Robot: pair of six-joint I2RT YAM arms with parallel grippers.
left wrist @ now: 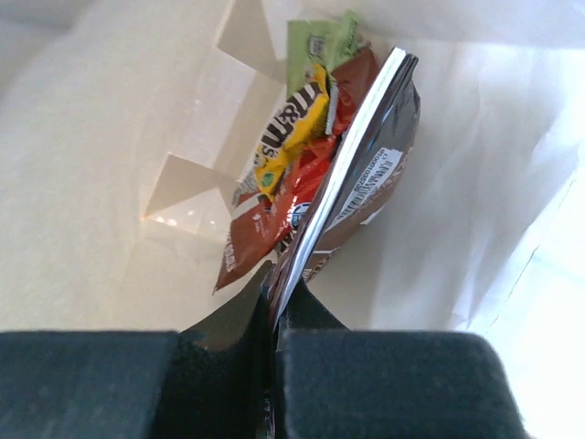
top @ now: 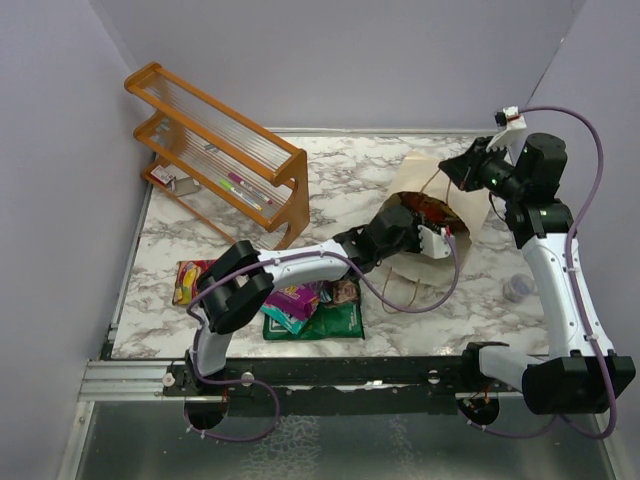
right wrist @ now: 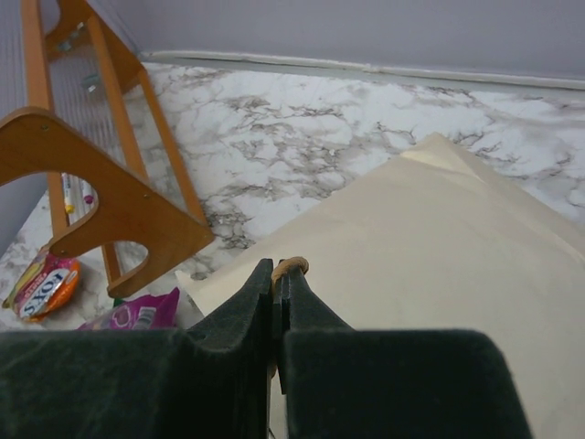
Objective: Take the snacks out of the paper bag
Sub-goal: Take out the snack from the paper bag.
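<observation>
The beige paper bag [top: 455, 205] lies on its side at centre right, its mouth facing the front. My left gripper [top: 405, 222] reaches into that mouth. In the left wrist view it [left wrist: 281, 285] is shut on the edge of a dark brown packet [left wrist: 370, 178], with a yellow packet [left wrist: 292, 128], a green one [left wrist: 320, 41] and a red-brown one [left wrist: 249, 245] beside it inside the bag [left wrist: 110, 183]. My right gripper [top: 463, 168] is shut on the bag's brown string handle [right wrist: 291, 267], above the bag [right wrist: 439, 247]. A red-yellow packet [top: 190, 280], a purple one [top: 295, 300] and a green one [top: 335, 320] lie on the table.
The orange wooden rack [top: 220, 160] stands at the back left, holding pink and green pens [top: 240, 187]; it also shows in the right wrist view [right wrist: 110, 201]. A small clear cap [top: 517, 288] lies at the right beside the right arm. Purple walls enclose the marble table [top: 350, 170].
</observation>
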